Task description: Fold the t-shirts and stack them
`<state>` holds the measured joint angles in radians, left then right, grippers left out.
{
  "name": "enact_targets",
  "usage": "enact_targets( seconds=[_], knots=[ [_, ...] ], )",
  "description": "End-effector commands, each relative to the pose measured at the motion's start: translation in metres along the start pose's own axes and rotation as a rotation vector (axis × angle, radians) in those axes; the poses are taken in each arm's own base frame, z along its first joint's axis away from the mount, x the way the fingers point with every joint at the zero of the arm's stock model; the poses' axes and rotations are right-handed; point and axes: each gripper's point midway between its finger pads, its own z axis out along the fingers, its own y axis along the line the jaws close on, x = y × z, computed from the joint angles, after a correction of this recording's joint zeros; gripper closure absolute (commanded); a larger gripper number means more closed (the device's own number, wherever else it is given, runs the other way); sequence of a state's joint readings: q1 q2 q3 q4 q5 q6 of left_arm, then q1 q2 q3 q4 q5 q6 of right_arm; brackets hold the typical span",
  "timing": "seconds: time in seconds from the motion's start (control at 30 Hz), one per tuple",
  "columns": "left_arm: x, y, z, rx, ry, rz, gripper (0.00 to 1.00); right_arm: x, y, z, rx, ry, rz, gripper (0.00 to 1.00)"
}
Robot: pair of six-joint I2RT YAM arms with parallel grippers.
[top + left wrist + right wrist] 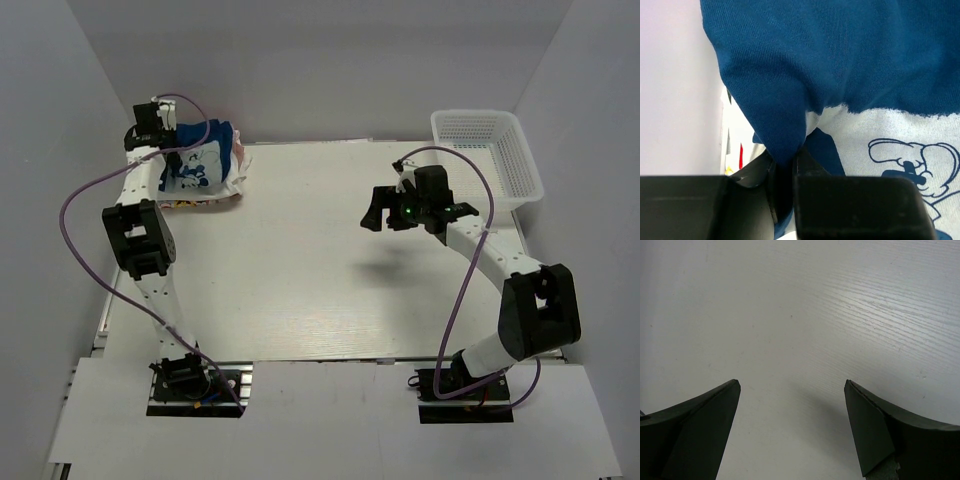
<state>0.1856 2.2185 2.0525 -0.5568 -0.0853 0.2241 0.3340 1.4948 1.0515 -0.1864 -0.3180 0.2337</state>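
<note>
A navy blue t-shirt [205, 160] with a white and light-blue cartoon print lies on top of a pile of shirts at the table's far left corner. White cloth [232, 183] and a sliver of pink cloth [240, 148] show under it. My left gripper [163, 150] is shut on a fold of the navy shirt [790, 75]; in the left wrist view the cloth is pinched between its fingers [812, 165]. My right gripper [377, 212] is open and empty above the bare table, right of the middle; the right wrist view shows its fingertips [730, 390] wide apart.
A white plastic mesh basket [490, 155] stands at the far right corner. The white table [300, 270] is walled by white panels at the left, back and right. Purple cables loop off both arms.
</note>
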Motion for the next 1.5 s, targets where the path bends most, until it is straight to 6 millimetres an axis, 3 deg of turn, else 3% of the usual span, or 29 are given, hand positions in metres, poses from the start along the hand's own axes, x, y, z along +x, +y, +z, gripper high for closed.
enact_targets(
  seconds=[0.0, 0.1, 0.17, 0.3, 0.37, 0.4, 0.53, 0.6, 0.83, 1.0, 1.17, 1.3, 1.43, 1.47],
  knots=[
    [-0.034, 0.031, -0.042, -0.034, -0.11, -0.086, 1.0, -0.015, 0.012, -0.003, -0.041, -0.028, -0.004, 0.1],
    [-0.04, 0.03, -0.045, -0.002, -0.128, -0.098, 1.0, -0.014, 0.012, -0.004, -0.037, -0.031, -0.006, 0.1],
    [-0.03, 0.025, -0.033, 0.014, -0.1, -0.106, 1.0, -0.016, 0.011, -0.007, -0.029, -0.042, -0.01, 0.1],
    [-0.025, 0.025, -0.029, 0.037, -0.075, -0.11, 1.0, -0.016, 0.011, -0.01, -0.023, -0.048, -0.016, 0.1],
    [-0.024, 0.021, -0.029, 0.061, -0.069, -0.1, 0.23, -0.016, 0.011, -0.01, -0.022, -0.047, -0.015, 0.1],
    [-0.024, 0.018, -0.029, 0.076, -0.072, -0.1, 0.0, -0.016, 0.011, -0.009, -0.025, -0.046, -0.016, 0.1],
    [-0.028, 0.022, -0.034, 0.058, -0.079, -0.112, 0.0, -0.016, 0.014, -0.008, -0.043, -0.042, -0.013, 0.1],
    [-0.04, 0.028, -0.044, 0.038, -0.104, -0.131, 0.0, -0.017, 0.014, -0.009, -0.043, -0.044, -0.015, 0.1],
    [-0.093, 0.062, -0.111, -0.136, -0.268, -0.339, 0.0, -0.018, 0.018, -0.009, -0.067, -0.056, -0.02, 0.1],
    [-0.111, 0.004, -0.118, 0.159, -0.332, -0.26, 0.0, -0.015, 0.018, -0.006, -0.077, -0.052, -0.018, 0.1],
    [-0.099, -0.035, -0.092, 0.357, -0.309, -0.212, 0.0, -0.014, 0.014, -0.004, -0.068, -0.051, -0.025, 0.1],
    [-0.083, -0.058, -0.059, 0.441, -0.266, -0.182, 0.0, -0.014, 0.011, -0.003, -0.054, -0.048, -0.037, 0.1],
    [-0.071, -0.079, -0.016, 0.401, -0.223, -0.138, 0.0, -0.009, 0.004, 0.005, -0.04, -0.028, -0.028, 0.1],
    [-0.06, -0.086, 0.004, 0.394, -0.197, -0.128, 0.0, -0.011, 0.005, 0.005, -0.04, -0.028, -0.03, 0.1]
  ],
)
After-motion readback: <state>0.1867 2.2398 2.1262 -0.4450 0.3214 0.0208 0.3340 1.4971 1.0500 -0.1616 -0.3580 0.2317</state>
